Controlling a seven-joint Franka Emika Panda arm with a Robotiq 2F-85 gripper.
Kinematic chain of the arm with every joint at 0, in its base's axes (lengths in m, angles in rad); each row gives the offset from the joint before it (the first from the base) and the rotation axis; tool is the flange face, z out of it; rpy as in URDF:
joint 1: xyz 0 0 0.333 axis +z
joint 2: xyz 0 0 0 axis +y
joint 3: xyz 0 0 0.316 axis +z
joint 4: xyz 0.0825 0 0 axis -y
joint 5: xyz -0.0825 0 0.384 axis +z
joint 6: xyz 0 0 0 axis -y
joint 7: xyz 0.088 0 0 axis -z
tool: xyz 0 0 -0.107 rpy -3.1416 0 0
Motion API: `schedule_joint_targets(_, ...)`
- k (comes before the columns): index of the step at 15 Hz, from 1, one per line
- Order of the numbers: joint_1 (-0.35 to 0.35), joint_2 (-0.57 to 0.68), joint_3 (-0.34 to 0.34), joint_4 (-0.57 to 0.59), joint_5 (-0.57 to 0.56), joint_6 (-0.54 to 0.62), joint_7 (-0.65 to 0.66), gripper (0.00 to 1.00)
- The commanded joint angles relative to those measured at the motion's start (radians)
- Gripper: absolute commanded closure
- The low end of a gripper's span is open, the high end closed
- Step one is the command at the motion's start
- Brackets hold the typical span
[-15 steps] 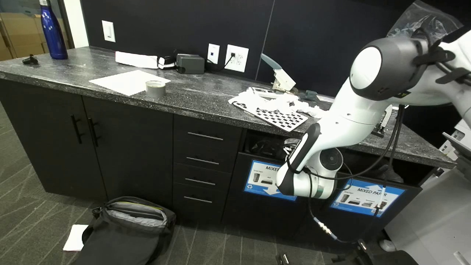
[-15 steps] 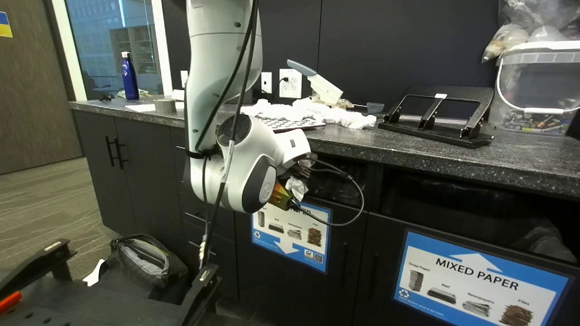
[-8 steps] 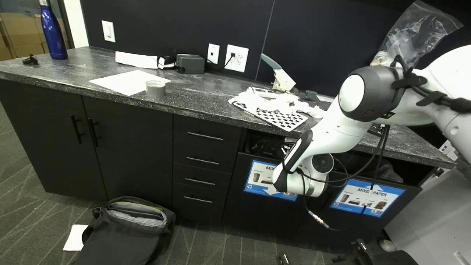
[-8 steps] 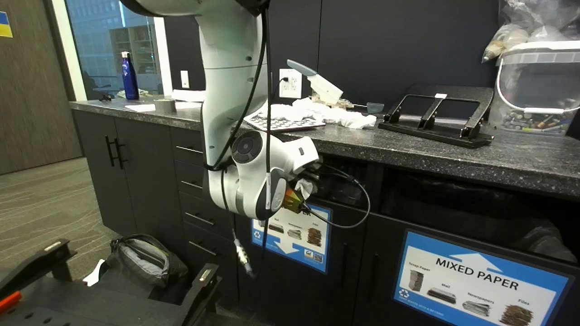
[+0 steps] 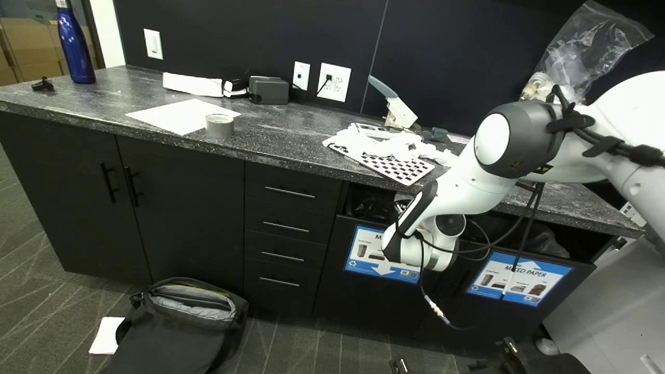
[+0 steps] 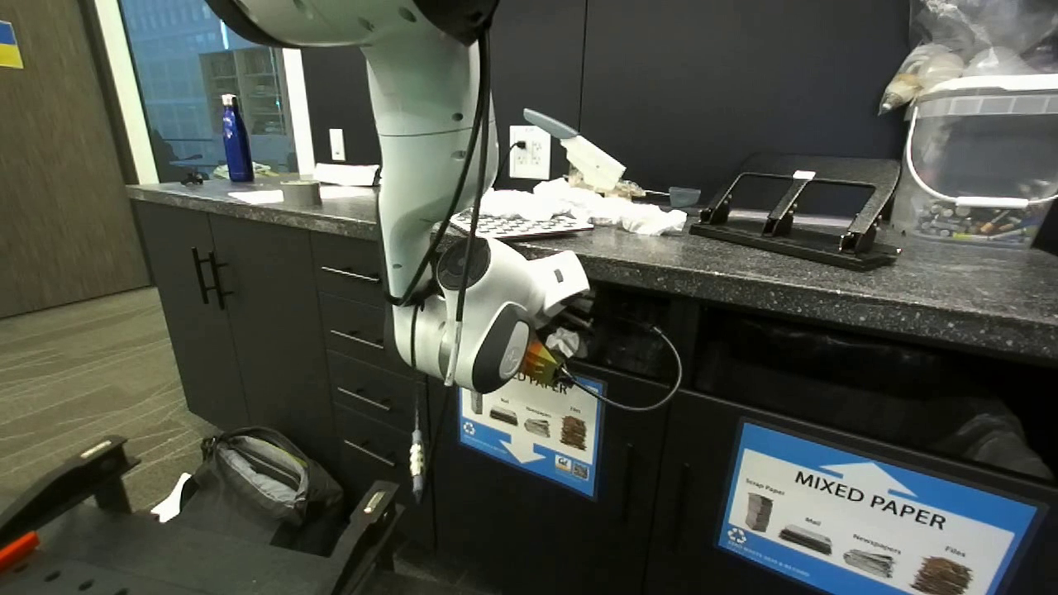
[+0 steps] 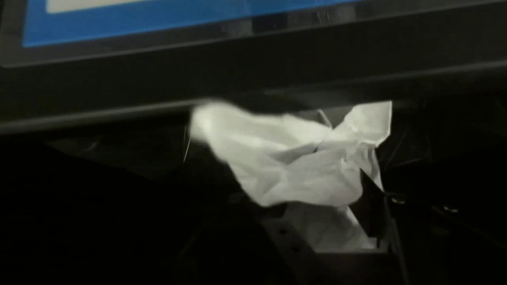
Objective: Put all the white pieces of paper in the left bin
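Observation:
A crumpled white piece of paper (image 7: 285, 158) lies at my gripper (image 7: 323, 206) in the wrist view. The dark fingers stand apart with the paper between and beyond them; whether it touches either finger I cannot tell. In an exterior view the same paper (image 6: 565, 341) shows beside the wrist, at the dark slot above the front of the left bin (image 6: 616, 496). The bin bears a blue-and-white label (image 5: 363, 254). More white pieces of paper (image 5: 400, 147) lie crumpled on the counter, partly over the checkered mat (image 5: 397, 169). The bin's inside is too dark to make out.
The counter edge (image 6: 661, 285) overhangs the bin slot just above the wrist. Right of it is another bin with a label (image 6: 876, 512). A black stand (image 6: 802, 215), a clear bucket (image 6: 984, 157), a tape roll (image 5: 219, 126) and a flat white sheet (image 5: 176, 115) are on the counter.
The arm has shifted, carrying the wrist and the white paper closer to the left bin's slot. In the last half second the movement is small. The papers on the counter stay put.

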Motion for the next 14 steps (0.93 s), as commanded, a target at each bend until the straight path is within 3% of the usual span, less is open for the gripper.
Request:
schedule_joint_targets(1, 0.013, 0.004, -0.005, 0.023, 0.031, -0.011, -0.040, 0.13)
schedule_joint_targets(3, 0.011, -0.022, 0.001, -0.016, 0.021, -0.037, -0.042, 0.01)
schedule_joint_targets(12, 0.063, -0.319, 0.001, -0.465, 0.010, 0.045, -0.064, 0.00)
schedule_joint_targets(14, 0.071, -0.419, 0.004, -0.571, -0.006, -0.050, -0.081, 0.00)
